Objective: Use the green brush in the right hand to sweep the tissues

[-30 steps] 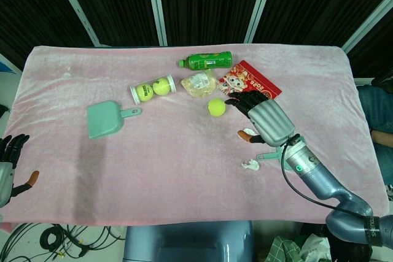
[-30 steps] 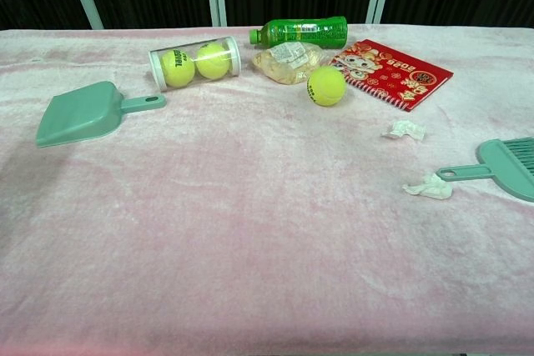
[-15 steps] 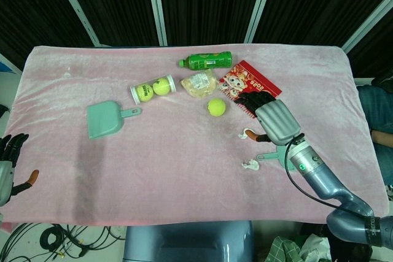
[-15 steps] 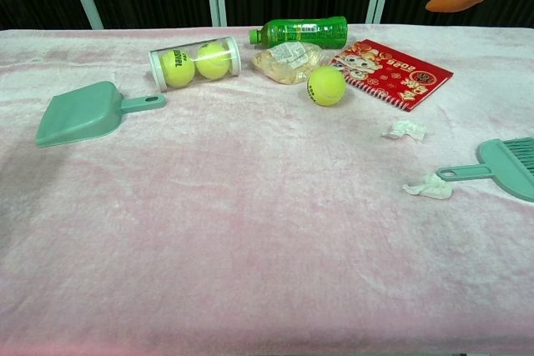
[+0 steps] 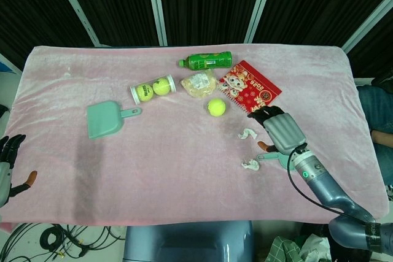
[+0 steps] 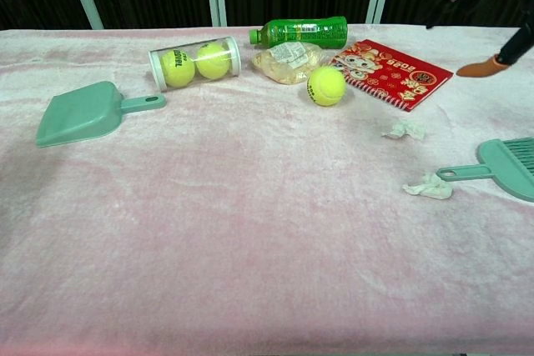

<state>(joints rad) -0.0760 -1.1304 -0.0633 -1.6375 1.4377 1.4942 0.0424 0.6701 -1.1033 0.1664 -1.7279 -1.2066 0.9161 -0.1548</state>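
From the head view, the green brush (image 5: 281,159) lies flat on the pink table (image 5: 184,151), toward 4 o'clock from the table's middle, partly hidden under the right robot hand (image 5: 281,130). Its handle and part of its head show, the handle pointing toward 9 o'clock. The two tissues are small white crumpled pieces: one tissue (image 5: 247,134) sits at 9 o'clock of the right robot hand, the other tissue (image 5: 250,165) lies just beside the handle tip, at about 7 o'clock of the hand. I judge the brush to be light, stiff plastic with soft bristles, a little slippery, so the thin handle is the best place to take it. The tissues look very light and soft, so they should move with a gentle push. The right robot hand hovers above the brush with its fingers apart and holds nothing. The left robot hand (image 5: 7,164) is at the table's left edge, fingers loosely spread, also empty.

From the chest view, the green brush (image 6: 501,167) is plain at the right edge, at 3 o'clock, its handle pointing to 9 o'clock and ending in a small loop. One tissue (image 6: 430,187) touches the handle tip or nearly so; the other tissue (image 6: 405,129) lies farther back, near the red booklet (image 6: 392,72). Of the right robot hand (image 6: 494,47) only an orange fingertip and some dark parts show at the top right, clearly above the brush and apart from it.
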